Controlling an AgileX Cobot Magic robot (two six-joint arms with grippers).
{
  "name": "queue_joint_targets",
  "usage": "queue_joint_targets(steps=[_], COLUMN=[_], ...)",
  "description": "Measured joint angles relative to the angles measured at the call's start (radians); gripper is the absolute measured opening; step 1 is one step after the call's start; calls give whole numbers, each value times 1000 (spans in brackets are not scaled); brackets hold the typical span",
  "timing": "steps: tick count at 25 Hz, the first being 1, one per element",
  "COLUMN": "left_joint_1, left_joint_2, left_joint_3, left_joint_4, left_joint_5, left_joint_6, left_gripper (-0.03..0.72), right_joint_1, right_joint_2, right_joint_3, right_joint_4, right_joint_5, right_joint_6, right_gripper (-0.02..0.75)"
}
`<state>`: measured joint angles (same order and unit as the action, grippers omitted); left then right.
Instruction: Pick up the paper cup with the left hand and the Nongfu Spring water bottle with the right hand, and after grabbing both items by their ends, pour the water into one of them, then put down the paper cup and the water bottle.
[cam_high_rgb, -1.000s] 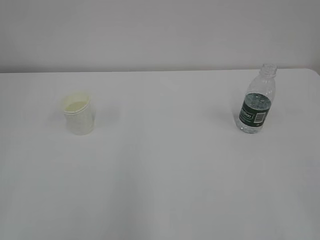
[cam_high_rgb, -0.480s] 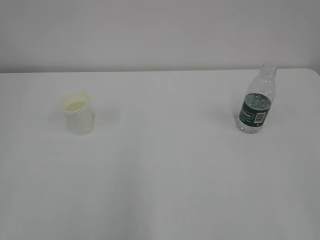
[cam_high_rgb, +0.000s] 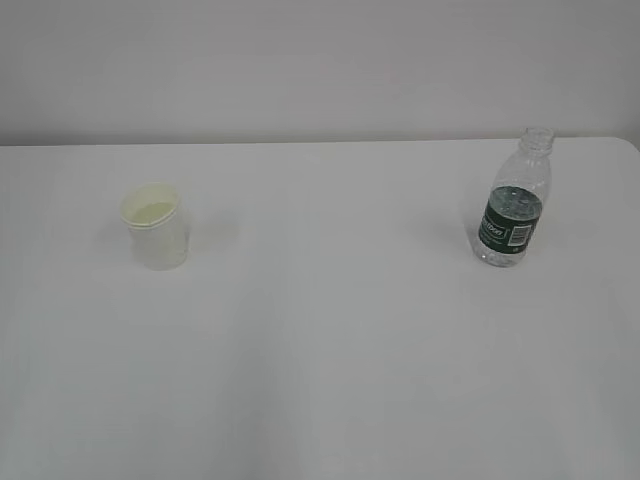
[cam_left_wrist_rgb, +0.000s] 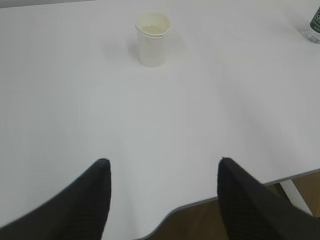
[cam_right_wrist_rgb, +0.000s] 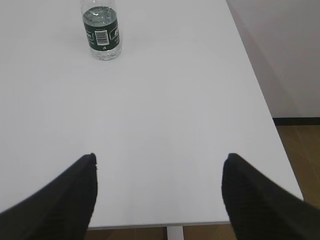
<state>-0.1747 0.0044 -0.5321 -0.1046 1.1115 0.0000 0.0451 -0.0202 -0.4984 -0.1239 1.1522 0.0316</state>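
So the paper cup (cam_high_rgb: 155, 228) is sitting upright toward the left side of the white desk (cam_high_rgb: 330, 330), closer to the far edge, and the Nongfu Spring water bottle (cam_high_rgb: 515, 200) is standing near the far right corner (no cap on it, and there's water (cam_high_rgb: 505, 248) sitting low inside). They're well apart. The left hand (cam_left_wrist_rgb: 162, 172) is hovering over the near edge with its gripper spread wide, grasping nothing. The right hand (cam_right_wrist_rgb: 159, 172) is doing likewise, gripper released and well short of the bottle.
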Motion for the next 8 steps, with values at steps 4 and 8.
queue_joint_targets(steps=[4, 8], left_joint_1=[0, 0], left_joint_2=[0, 0], left_joint_3=[0, 0], left_joint_4=[0, 0], left_joint_5=[0, 0], left_joint_6=[0, 0], left_gripper=[468, 465], right_joint_1=[0, 0], right_joint_2=[0, 0], right_joint_3=[0, 0], right_joint_4=[0, 0], right_joint_5=[0, 0], right_joint_6=[0, 0], right_gripper=[590, 590])
